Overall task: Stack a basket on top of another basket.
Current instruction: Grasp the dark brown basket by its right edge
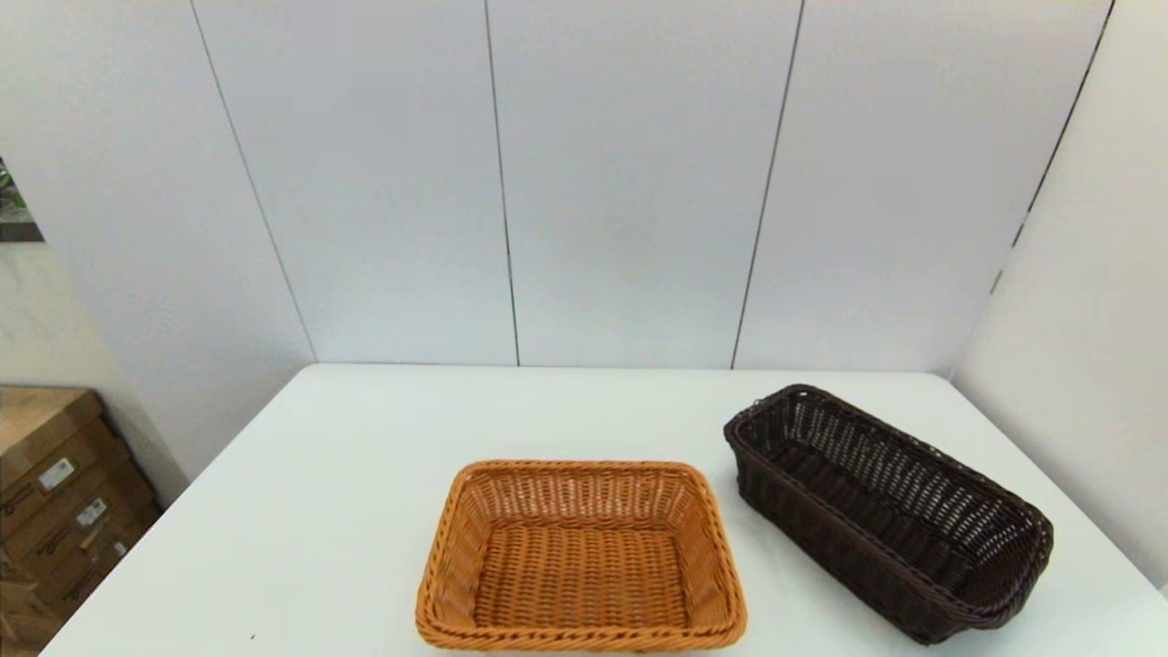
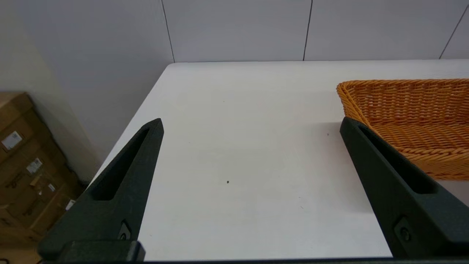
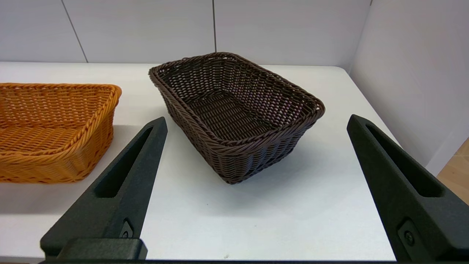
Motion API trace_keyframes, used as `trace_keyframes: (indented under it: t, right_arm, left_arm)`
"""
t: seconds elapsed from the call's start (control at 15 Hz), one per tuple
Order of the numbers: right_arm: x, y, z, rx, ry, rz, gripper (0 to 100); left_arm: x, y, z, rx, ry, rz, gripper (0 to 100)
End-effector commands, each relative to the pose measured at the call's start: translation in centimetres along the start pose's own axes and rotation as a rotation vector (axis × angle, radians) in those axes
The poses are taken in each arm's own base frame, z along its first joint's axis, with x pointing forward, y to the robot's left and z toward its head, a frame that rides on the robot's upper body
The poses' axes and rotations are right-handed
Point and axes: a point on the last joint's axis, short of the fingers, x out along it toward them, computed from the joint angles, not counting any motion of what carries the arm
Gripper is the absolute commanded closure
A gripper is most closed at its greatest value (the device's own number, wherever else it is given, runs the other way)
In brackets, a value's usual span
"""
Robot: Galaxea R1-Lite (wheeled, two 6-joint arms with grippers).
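Observation:
The dark brown basket (image 1: 890, 511) sits empty on the table's right side, turned at an angle. The orange-tan basket (image 1: 581, 557) stands empty near the front middle, to the left of it. Neither arm shows in the head view. My right gripper (image 3: 256, 123) is open, hovering short of the dark brown basket (image 3: 234, 110), which lies between and beyond its fingers. My left gripper (image 2: 251, 124) is open over bare table, with the orange-tan basket (image 2: 414, 117) just past its one finger.
The white table (image 1: 365, 474) ends at a grey panelled wall behind and a wall close on the right. Cardboard boxes (image 1: 55, 502) are stacked on the floor beyond the table's left edge.

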Motion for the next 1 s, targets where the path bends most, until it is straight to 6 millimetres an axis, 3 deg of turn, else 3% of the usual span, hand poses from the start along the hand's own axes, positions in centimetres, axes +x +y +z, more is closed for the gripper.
trace_keyframes:
  t: [0.07, 1.0]
  right_arm:
    - [0.01, 0.0, 0.01, 0.0, 0.001, 0.001, 0]
    - [0.02, 0.0, -0.02, 0.0, 0.001, -0.001, 0]
  left_arm:
    - [0.0, 0.0, -0.05, -0.001, 0.001, 0.001, 0]
    - [0.0, 0.0, -0.05, -0.001, 0.001, 0.0, 0]
